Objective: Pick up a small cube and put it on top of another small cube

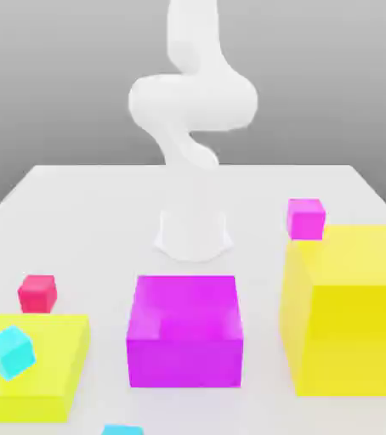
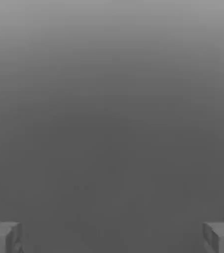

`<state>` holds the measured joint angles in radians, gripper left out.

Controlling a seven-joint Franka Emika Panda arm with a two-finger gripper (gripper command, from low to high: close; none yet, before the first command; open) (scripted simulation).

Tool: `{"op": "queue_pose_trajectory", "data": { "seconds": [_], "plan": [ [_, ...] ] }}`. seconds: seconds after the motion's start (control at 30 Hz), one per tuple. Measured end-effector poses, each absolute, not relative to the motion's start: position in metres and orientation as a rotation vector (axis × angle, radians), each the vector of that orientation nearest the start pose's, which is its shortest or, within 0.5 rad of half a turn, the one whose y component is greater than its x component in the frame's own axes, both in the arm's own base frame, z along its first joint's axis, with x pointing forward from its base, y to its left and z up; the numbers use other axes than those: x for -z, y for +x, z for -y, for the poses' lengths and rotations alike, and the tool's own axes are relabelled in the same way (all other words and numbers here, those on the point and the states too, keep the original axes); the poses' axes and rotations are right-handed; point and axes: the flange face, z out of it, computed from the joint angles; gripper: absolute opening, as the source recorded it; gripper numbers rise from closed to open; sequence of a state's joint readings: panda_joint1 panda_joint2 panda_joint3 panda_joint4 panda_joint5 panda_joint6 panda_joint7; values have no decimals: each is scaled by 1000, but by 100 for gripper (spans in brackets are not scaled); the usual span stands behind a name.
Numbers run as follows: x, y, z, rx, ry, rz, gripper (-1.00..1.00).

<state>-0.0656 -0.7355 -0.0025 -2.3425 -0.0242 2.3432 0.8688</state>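
Arm up high, jaws wide open, nothing grabbed yet

In the hand view the gripper (image 2: 112, 237) has its two grey fingertips (image 2: 3, 237) spread all the way apart with nothing between them, just blank grey backdrop ahead. The white arm (image 1: 192, 102) rises from its base near the middle of the table (image 1: 103, 195). The small crimson cube (image 1: 37, 292) sits flat near the table's edge on the exterior view's left, just behind the low yellow block (image 1: 48, 374), which has a small cyan cube (image 1: 10, 352) tilted on it. My guess is it's light and rigid, with smooth, maybe slick faces, so pinch two opposite flat sides squarely. Also around: a big magenta block (image 1: 184, 333) in the middle, a tall yellow block (image 1: 354, 310), and a small magenta cube (image 1: 306, 218) behind it. Everything's matte and hard-edged.
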Motion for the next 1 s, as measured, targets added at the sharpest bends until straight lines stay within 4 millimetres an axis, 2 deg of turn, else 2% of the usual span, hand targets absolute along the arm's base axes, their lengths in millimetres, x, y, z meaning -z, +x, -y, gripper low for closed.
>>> {"op": "queue_pose_trajectory", "data": {
  "seconds": [0.1,0.2,0.3,0.43,0.57,0.7,0.83,0.93,0.97,1.0],
  "plan": [
    [-619,395,64,898,-2388,-1439,0],
    [-567,407,104,817,-2329,-1655,0],
    [-515,408,145,729,-2248,-1865,0],
    [-445,394,197,601,-2102,-2132,0],
    [-376,364,242,462,-1917,-2377,0],
    [-311,321,274,315,-1696,-2594,0],
    [-251,270,292,162,-1443,-2775,0],
    [-211,223,300,44,-1206,-2897,0],
    [-200,212,302,22,-1147,-2922,0],
    [-190,214,299,11,-1151,-2920,0]
  ]
}}
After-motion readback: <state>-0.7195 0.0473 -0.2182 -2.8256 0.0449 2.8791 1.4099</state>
